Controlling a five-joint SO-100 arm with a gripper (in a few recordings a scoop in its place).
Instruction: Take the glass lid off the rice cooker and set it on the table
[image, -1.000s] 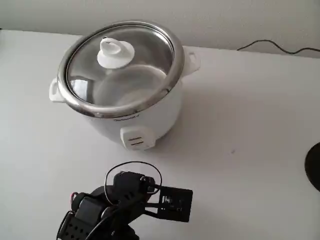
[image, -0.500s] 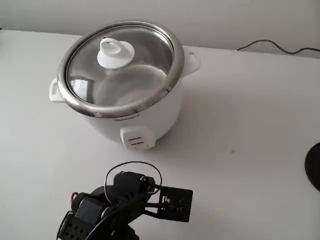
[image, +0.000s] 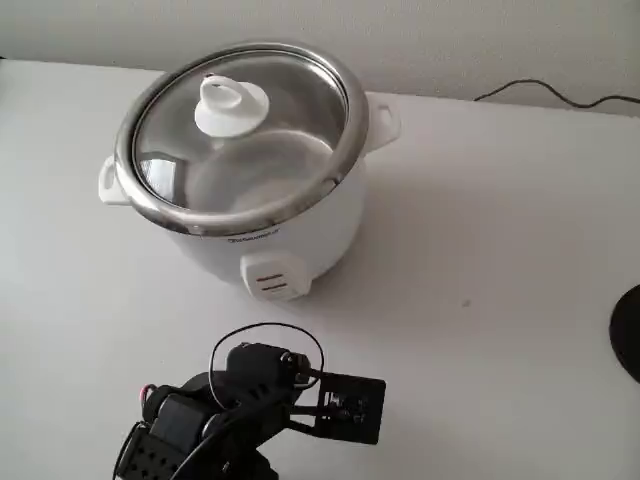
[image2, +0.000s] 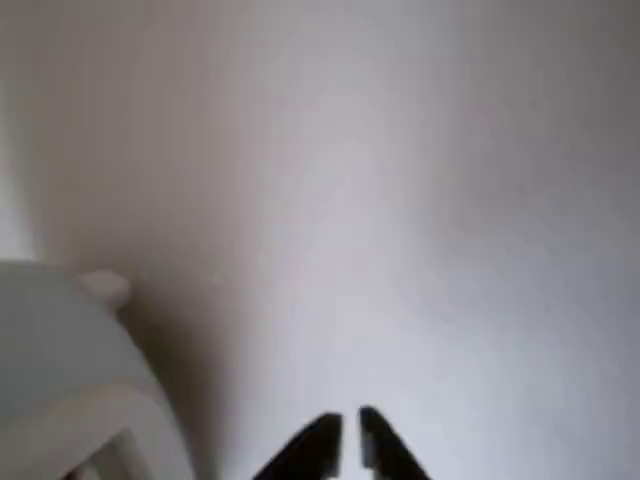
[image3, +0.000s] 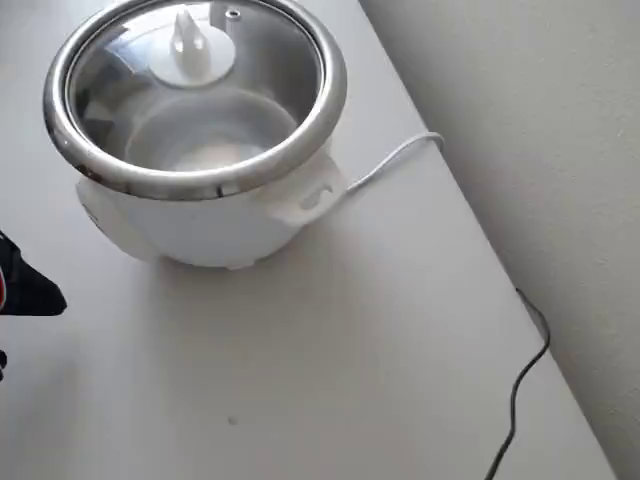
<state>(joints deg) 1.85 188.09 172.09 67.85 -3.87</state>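
The white rice cooker (image: 270, 235) stands at the back middle of the white table (image: 480, 250). The glass lid (image: 245, 130) sits on it, steel rim all round, its white knob (image: 230, 105) upright. From overhead the lid (image3: 200, 90) and cooker (image3: 200, 215) are at the top left. My black arm (image: 250, 410) is folded low at the table's front edge, well short of the cooker. In the wrist view my gripper (image2: 350, 440) is shut on nothing over bare table, with the cooker's side (image2: 70, 380) and a handle (image2: 105, 286) to the left.
A black cable (image: 560, 95) lies at the back right, and a dark round object (image: 630, 345) cuts in at the right edge. In the overhead view the cooker's white cord (image3: 390, 165) runs off the table's edge by the wall.
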